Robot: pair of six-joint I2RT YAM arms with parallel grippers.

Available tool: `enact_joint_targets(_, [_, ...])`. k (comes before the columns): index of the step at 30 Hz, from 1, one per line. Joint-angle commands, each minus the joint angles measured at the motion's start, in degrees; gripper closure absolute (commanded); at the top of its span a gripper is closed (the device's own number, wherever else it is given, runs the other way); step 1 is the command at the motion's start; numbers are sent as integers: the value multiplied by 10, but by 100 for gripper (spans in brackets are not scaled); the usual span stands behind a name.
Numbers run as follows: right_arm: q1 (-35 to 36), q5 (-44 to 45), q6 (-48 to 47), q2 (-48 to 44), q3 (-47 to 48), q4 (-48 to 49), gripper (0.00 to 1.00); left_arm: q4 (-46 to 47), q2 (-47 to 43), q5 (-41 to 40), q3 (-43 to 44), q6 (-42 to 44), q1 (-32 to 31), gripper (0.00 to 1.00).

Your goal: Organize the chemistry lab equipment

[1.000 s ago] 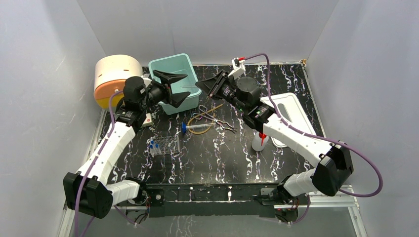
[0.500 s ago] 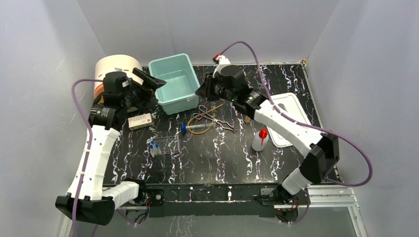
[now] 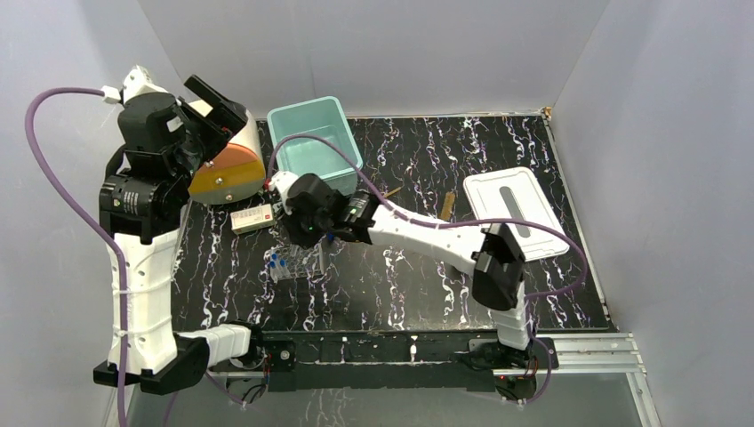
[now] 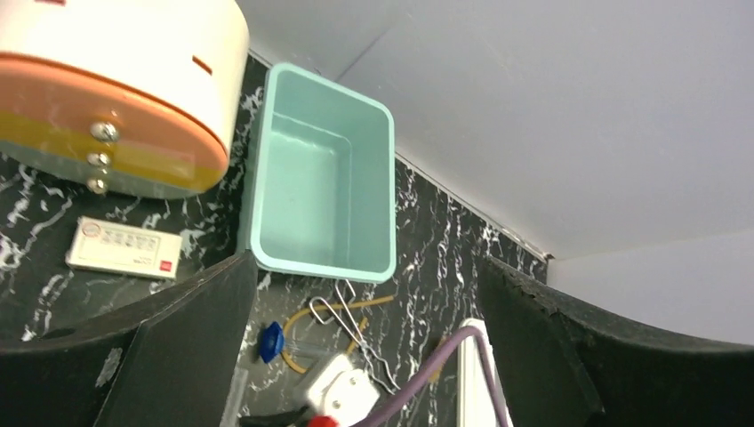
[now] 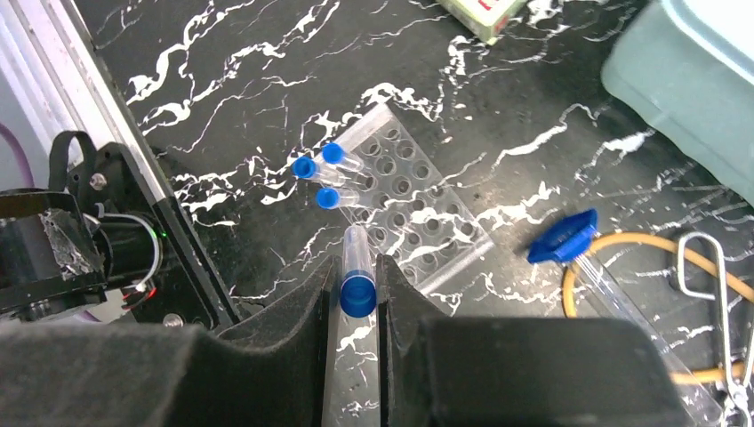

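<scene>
You get soft, even light in all 3 views, with only faint shadows. The right gripper (image 5: 357, 267) is dark and blurred near the lens; its blue-capped vial (image 5: 358, 298) and the clear rack (image 5: 418, 209) look sharp.

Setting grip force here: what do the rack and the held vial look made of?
Clear rack: likely rigid transparent plastic, glossy; the marbled tabletop shows through it. Blue-capped vial in the right pincer: clear tube, plastic or glass, cannot tell; cap looks like matte blue plastic.

Vials (image 5: 327, 197) have blue caps, bin (image 4: 320, 178) teal, table (image 3: 427, 267) black white-veined
</scene>
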Motion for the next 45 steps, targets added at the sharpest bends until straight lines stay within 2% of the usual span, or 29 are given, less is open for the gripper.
enact_joint_targets(1, [19,28,-47,40,95,-27,74,-30,20,-54,62,62,1,4])
enact_joint_targets(9, [54,57,-77,134,207,-82,74,-20,29,-44,110,67,1,2])
enact_joint_targets(18, [63,72,-87,237,366,-179,74,-23,38,-48,139,79,1,2])
enact_joint_targets(28, [72,96,-103,238,379,-207,74,-21,47,-33,136,70,1,2])
enact_joint_targets(45, [77,54,-109,270,398,-227,74,-30,55,-13,134,64,1,2])
